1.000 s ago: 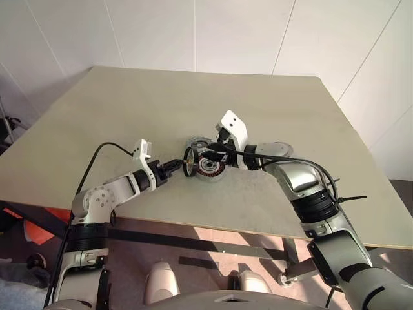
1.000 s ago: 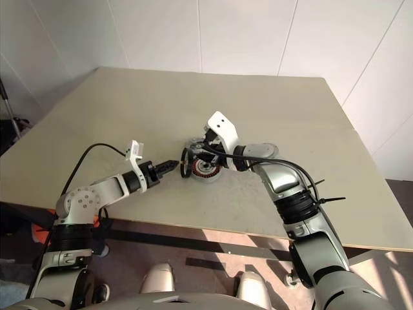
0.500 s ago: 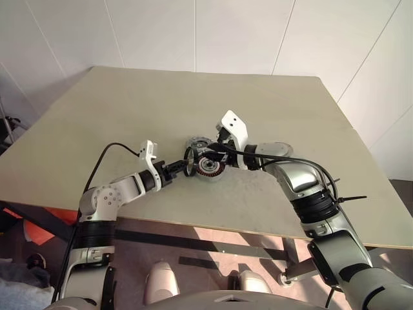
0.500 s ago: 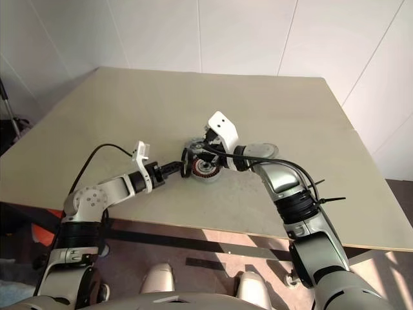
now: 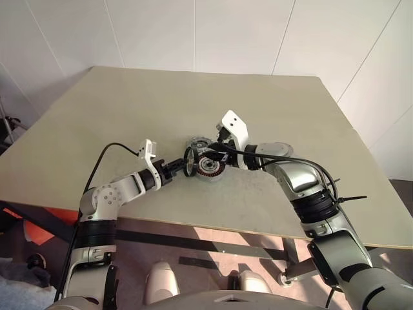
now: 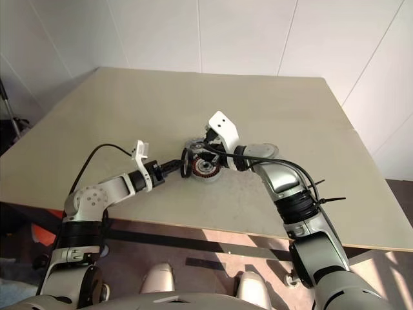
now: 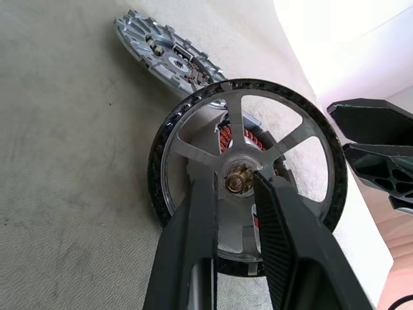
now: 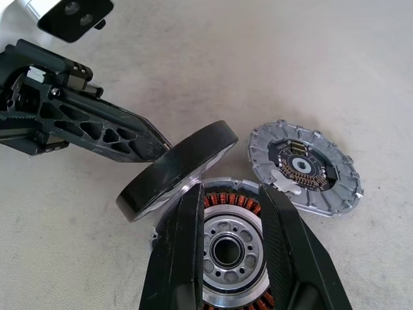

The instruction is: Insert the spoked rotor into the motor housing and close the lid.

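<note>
On a beige table, the left gripper pinches the hub of the spoked rotor, held tilted against the motor housing — which the right gripper hovers over, part open. The lid lies flat just beside them.

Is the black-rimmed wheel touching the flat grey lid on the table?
Apart. In the right wrist view the wheel, tilted over the copper-wound housing, clears the lid by a strip of bare table.

Bright, even light; blown-out glare upper right in left wrist view.
</note>
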You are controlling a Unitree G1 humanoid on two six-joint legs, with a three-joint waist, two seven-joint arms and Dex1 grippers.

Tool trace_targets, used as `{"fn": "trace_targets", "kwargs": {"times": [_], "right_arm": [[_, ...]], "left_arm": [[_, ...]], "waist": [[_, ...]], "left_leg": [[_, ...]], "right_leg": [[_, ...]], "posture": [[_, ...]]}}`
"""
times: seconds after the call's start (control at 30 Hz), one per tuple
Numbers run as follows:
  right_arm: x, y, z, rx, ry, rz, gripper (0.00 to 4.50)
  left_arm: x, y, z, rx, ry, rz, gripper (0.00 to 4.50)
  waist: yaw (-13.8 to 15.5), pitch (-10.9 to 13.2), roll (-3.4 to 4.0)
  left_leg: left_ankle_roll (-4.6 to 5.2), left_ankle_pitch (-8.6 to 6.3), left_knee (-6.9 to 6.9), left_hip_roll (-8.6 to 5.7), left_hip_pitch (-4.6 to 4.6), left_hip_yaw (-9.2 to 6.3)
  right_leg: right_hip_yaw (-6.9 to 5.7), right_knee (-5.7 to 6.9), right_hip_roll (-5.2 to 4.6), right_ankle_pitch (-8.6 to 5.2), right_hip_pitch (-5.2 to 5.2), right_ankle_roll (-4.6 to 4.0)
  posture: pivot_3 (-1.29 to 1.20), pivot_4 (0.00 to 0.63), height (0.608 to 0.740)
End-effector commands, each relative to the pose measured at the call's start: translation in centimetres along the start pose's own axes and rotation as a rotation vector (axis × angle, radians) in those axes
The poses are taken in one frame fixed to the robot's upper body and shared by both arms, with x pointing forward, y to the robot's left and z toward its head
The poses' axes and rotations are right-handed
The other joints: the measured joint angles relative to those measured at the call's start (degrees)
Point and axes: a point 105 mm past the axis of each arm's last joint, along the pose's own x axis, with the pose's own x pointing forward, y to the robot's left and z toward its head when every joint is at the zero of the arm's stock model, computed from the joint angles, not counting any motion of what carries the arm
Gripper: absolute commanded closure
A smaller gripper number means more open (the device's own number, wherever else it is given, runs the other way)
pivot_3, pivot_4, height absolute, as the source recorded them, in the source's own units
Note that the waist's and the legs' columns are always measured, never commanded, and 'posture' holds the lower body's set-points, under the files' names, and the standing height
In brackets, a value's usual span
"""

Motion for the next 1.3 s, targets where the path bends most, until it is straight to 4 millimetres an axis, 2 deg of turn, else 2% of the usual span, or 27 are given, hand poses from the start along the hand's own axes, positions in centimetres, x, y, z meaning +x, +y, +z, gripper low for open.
{"fn": "trace_targets", "kwargs": {"times": [0.03,0.27,0.4,0.63,0.73,0.87,1.1,1.2,1.3], "right_arm": [[-0.4,-0.2,1.3,-0.024,-0.043,-0.008,3.04],[-0.4,-0.1,1.4,-0.019,-0.044,-0.009,3.04],[-0.4,-0.2,1.4,-0.018,-0.043,-0.015,3.02],[-0.4,-0.3,1.3,-0.014,-0.042,-0.023,3.02],[-0.5,-0.5,1.3,-0.009,-0.043,-0.03,3.02],[-1.0,-1.0,1.1,0.032,-0.048,-0.042,3.02],[-1.2,-0.5,1.5,0.119,-0.111,0.016,3.02],[-1.2,-0.1,2.5,0.188,-0.194,0.072,3.02],[-1.5,0.0,4.1,0.252,-0.295,0.116,3.02]], "left_arm": [[0.0,-0.6,1.3,0.022,-0.047,-0.021,3.6],[0.4,-0.6,1.1,0.001,-0.05,-0.018,3.6],[0.5,-0.5,1.2,-0.007,-0.056,-0.015,4.36],[0.4,-0.2,1.2,0.004,-0.052,0.008,4.36],[0.1,-0.3,1.8,-0.021,-0.089,-0.01,4.36],[-1.3,-1.9,3.9,-0.134,-0.206,-0.158,4.36],[-3.1,-3.9,5.2,-0.282,-0.279,-0.355,4.36],[-3.4,-4.6,5.6,-0.372,-0.308,-0.448,4.36],[-3.4,-4.4,5.9,-0.463,-0.343,-0.501,4.36]], "waist": [[0.0,0.0,0.0],[0.0,0.0,0.0],[0.0,0.0,0.0],[0.0,0.0,0.0],[0.0,0.0,0.0],[0.0,0.0,0.0],[0.0,0.0,0.0],[0.0,0.0,0.0],[0.1,0.0,-0.01]], "left_leg": [[0.0,0.0,0.0,0.0,0.0,0.0],[0.0,0.0,0.0,0.0,0.0,0.0],[0.01,0.0,0.0,0.0,0.0,0.0],[0.02,-0.01,0.01,0.0,0.01,0.0],[0.02,-0.01,0.01,0.0,0.01,0.0],[0.04,-0.02,0.01,0.0,-0.01,0.0],[0.07,-0.04,0.01,0.0,-0.01,0.0],[0.08,-0.05,0.03,0.0,0.0,0.0],[0.09,-0.05,0.05,-0.01,0.0,0.0]], "right_leg": [[0.0,0.0,0.0,0.0,0.0,0.0],[0.0,0.0,0.0,0.0,0.0,0.0],[0.0,0.0,0.0,0.0,0.0,0.0],[0.01,0.01,0.0,0.0,0.01,0.0],[0.01,0.01,0.0,0.0,0.01,0.0],[0.0,0.0,0.0,0.0,-0.02,0.0],[0.0,-0.01,0.0,0.0,-0.01,-0.01],[0.01,0.02,0.0,0.0,-0.01,-0.01],[0.01,0.03,0.0,0.0,0.01,-0.01]], "posture": [[0.0,0.0,0.74],[0.0,0.0,0.74],[0.0,0.0,0.74],[0.0,0.0,0.74],[0.0,0.0,0.74],[0.0,0.0,0.74],[0.0,0.0,0.74],[0.0,0.0,0.74],[0.0,0.0,0.74]]}}
